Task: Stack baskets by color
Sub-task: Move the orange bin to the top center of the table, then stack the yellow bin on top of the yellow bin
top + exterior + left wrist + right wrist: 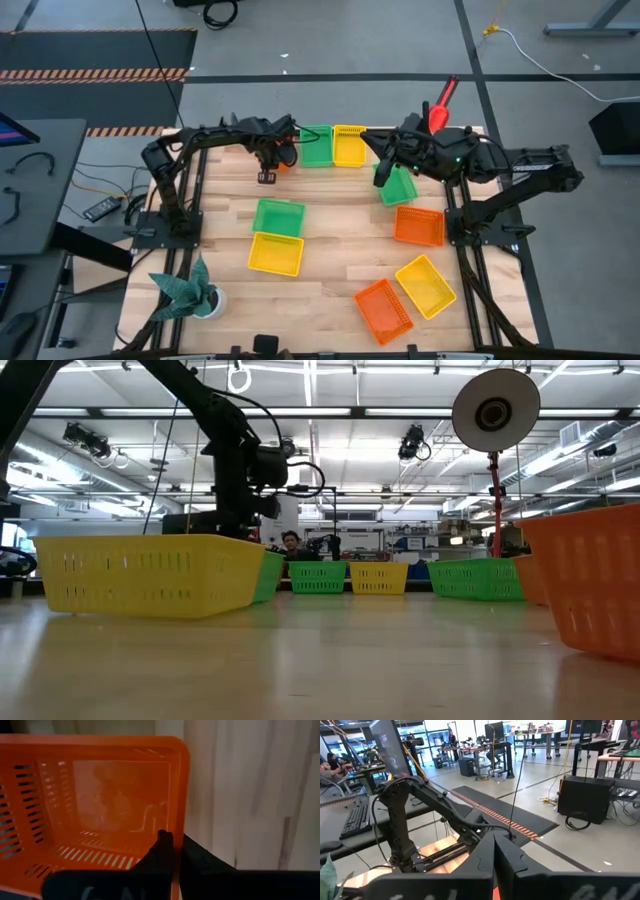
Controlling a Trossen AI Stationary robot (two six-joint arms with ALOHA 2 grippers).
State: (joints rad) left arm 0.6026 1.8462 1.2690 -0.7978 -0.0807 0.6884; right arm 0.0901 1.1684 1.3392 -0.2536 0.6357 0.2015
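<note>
Orange mesh basket (100, 810), rim pinched in the left hand (172, 847); right hand (494, 851) closed, empty.

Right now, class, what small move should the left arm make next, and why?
Probably open the left pincer slightly, to let go of its load on the table. It is shut on the wall of an orange basket, and the nearest other orange basket lies across the table. The right pincer is shut near a green basket.
</note>
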